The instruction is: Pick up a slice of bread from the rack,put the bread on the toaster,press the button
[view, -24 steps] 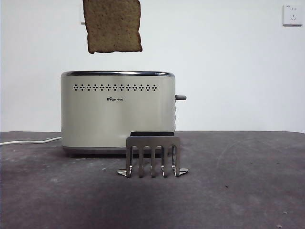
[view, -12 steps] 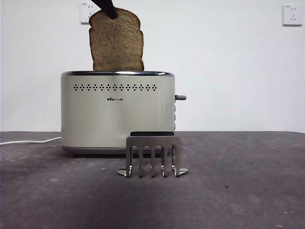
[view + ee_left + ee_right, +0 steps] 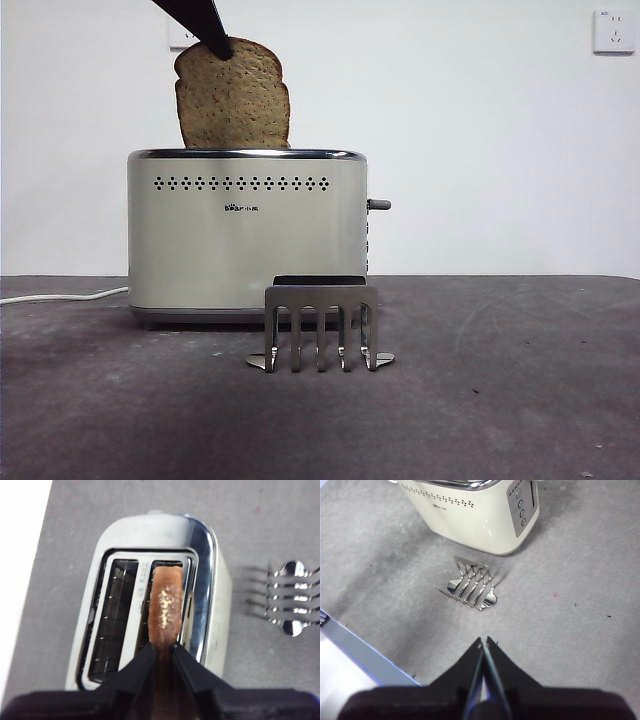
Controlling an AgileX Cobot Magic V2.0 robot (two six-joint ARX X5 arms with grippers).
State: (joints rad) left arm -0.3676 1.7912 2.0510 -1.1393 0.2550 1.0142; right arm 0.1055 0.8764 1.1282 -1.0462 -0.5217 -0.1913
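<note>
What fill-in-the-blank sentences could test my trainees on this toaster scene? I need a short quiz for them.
1. The left gripper is shut on the ____.
2. The slice of bread stands partly inside a slot of the ____.
3. The rack holds ____ slices.
4. The right gripper hangs above the table with its jaws ____.

Missing words: slice of bread; toaster; no; shut.

**Three cameras, one toaster in common**

The front view sits low at desk (image 3: 500, 400) height, looking level at the toaster (image 3: 245, 235) and rack (image 3: 320, 325), both close. The left wrist view looks straight down into the toaster's slots from near. The right wrist view looks down from higher, slantwise, sharing toaster and rack.
</note>
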